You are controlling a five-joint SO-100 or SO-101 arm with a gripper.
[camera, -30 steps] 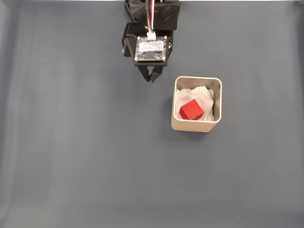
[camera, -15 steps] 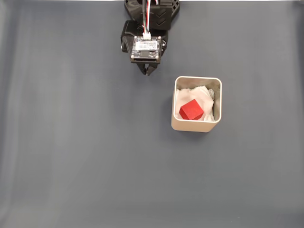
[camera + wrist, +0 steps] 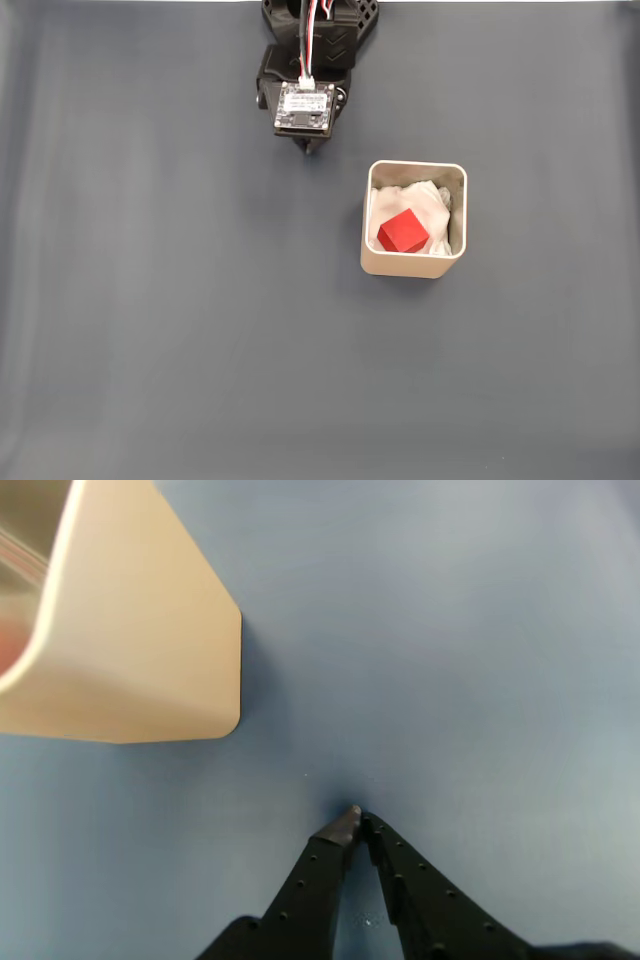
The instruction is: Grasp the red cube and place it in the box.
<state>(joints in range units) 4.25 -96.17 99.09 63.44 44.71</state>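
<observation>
The red cube (image 3: 403,232) sits on the white lining inside the box (image 3: 412,266), right of centre in the fixed view, so the placing looks done, and the gripper (image 3: 356,817), fingertips pressed together and empty near the top edge, need only retreat.
</observation>
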